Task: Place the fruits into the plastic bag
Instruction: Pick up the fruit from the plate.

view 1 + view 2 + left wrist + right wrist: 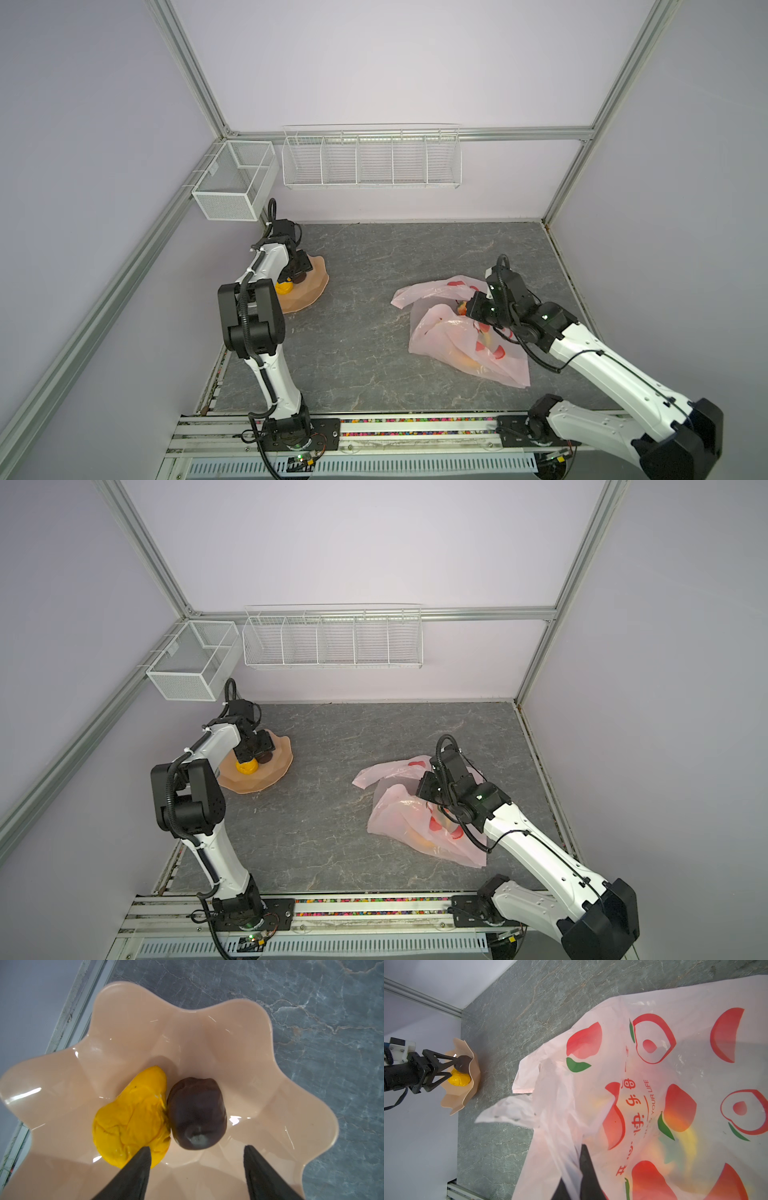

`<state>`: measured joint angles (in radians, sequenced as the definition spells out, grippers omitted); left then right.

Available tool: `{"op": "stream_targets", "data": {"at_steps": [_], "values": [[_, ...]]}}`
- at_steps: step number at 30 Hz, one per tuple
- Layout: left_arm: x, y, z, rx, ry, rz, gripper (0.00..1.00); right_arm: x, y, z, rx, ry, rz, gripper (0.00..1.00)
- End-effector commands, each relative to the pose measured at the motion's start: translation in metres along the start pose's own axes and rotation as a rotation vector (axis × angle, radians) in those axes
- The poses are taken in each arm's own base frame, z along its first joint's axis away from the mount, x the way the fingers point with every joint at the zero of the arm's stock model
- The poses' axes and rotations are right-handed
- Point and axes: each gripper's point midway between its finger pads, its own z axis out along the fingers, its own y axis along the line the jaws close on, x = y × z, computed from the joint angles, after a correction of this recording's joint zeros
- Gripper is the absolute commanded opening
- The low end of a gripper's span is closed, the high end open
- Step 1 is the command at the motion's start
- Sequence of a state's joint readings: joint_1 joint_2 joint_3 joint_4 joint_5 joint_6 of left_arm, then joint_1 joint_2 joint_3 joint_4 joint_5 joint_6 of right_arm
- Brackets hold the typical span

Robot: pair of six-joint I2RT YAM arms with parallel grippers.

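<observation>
Grey marbled desk (pixel 353 332), peach dish (pixel 207 1032) on it, and inside the dish the pear (pixel 133 1118) and brown piece (pixel 196 1113) lie touching. Left hand (pixel 197 1147) hangs low over the dish, fingers apart, brown piece just beyond their tips. Well away from the dish lies the bag (pixel 440 332). Right hand (pixel 579 1163) is clamped on its film, and yellow and orange fruits (pixel 467 362) show through.
</observation>
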<state>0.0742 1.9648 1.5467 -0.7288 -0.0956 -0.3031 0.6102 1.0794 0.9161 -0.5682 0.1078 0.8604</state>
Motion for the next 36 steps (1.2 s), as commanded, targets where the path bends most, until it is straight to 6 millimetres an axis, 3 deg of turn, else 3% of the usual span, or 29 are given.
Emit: {"op": "stream_targets", "data": {"at_steps": [1,24,30,36], "values": [[-0.014,-0.005,0.004,0.032,-0.023,-0.023,0.70,0.000,-0.003,0.001,0.014,-0.002,0.013,0.06],[0.002,0.006,0.038,-0.048,0.045,-0.023,0.62,0.000,-0.001,0.000,0.013,0.006,0.005,0.06],[0.003,0.007,0.040,-0.053,0.048,-0.012,0.57,0.000,-0.002,0.000,0.017,0.005,0.002,0.06],[0.000,0.004,0.034,-0.032,0.038,0.017,0.45,-0.001,0.000,0.002,0.017,0.009,-0.002,0.06]]}}
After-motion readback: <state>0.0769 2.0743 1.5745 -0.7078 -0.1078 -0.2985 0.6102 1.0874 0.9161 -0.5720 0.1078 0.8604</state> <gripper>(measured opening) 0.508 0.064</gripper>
